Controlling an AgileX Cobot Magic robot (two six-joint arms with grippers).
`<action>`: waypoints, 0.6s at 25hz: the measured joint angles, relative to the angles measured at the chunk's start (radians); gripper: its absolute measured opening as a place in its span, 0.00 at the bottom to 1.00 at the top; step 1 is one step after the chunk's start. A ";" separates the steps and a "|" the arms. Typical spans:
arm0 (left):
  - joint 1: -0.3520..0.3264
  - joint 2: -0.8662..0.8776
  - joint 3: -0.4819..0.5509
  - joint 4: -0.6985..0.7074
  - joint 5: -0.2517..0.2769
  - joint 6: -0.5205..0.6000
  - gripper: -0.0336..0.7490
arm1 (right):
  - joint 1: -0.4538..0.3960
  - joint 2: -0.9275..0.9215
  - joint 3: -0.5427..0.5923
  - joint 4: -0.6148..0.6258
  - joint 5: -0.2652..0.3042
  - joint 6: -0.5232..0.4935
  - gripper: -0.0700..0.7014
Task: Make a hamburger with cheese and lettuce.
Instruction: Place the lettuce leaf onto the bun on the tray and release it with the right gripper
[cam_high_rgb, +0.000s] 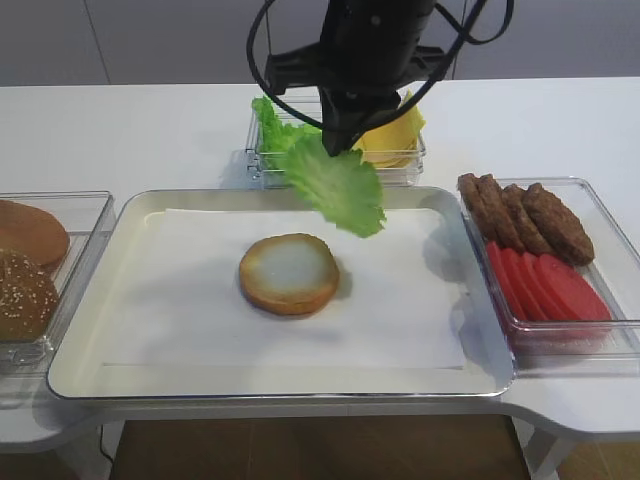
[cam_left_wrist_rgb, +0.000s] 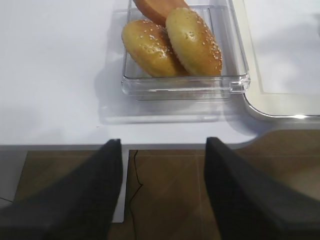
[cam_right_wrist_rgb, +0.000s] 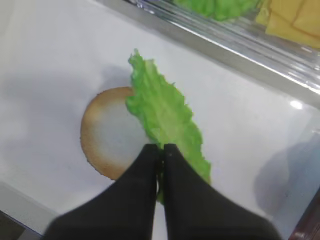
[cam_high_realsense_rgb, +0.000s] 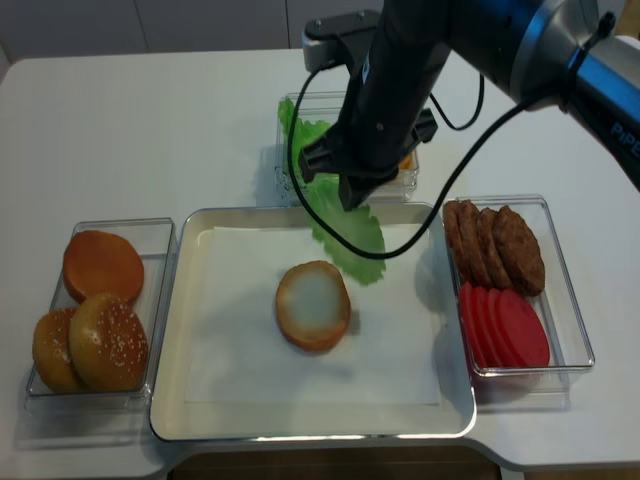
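One lettuce (cam_right_wrist_rgb: 165, 117) leaf hangs limp from the right gripper (cam_right_wrist_rgb: 162, 150), jaws pinched on its edge, just above and beyond the bun (cam_right_wrist_rgb: 112, 135). It looks light, floppy, easily torn; an edge grip suits it. Bright green, frilled. Left gripper (cam_left_wrist_rgb: 162, 165) stands wide, holding nothing.

White table (cam_high_rgb: 160, 130) carries a metal tray (cam_high_rgb: 90, 370); three clear bins (cam_high_rgb: 85, 215) flank it.
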 joint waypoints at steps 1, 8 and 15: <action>0.000 0.000 0.000 0.000 0.000 0.000 0.54 | 0.000 0.000 -0.009 -0.005 0.000 0.000 0.13; 0.000 0.000 0.000 0.000 0.000 0.000 0.54 | 0.000 -0.002 -0.027 -0.015 -0.002 0.013 0.13; 0.000 0.000 0.000 0.000 0.000 0.000 0.54 | 0.000 -0.002 -0.027 -0.038 -0.002 0.027 0.13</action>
